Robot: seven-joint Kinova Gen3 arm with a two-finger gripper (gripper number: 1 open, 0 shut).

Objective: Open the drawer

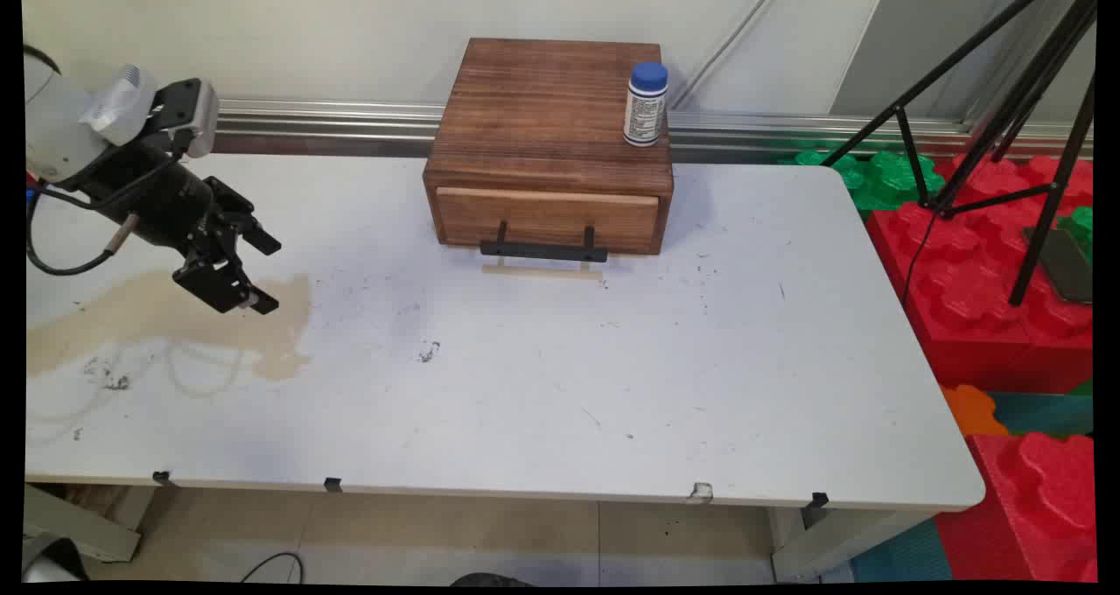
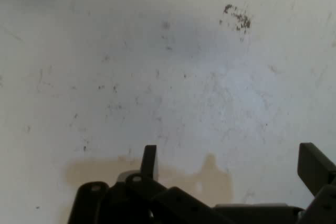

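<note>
You have a white arm (image 1: pixel 52 127) with smooth, rounded links, ending in a pale grey ribbed cap and a black bracket edged in white. Past that sits a black cylindrical wrist (image 1: pixel 157 201), glossy, with a small tan plug sticking out of its side. A thin black cable (image 1: pixel 52 267) loops from that plug back toward the white link, and a second one runs along the wrist. Your gripper (image 1: pixel 258 271) is all black: jointed flat bars pinned with round rivets and two slim, square-tipped fingers (image 2: pixel 149 160). In the hand view you can see round holes in the linkage bars.
</note>
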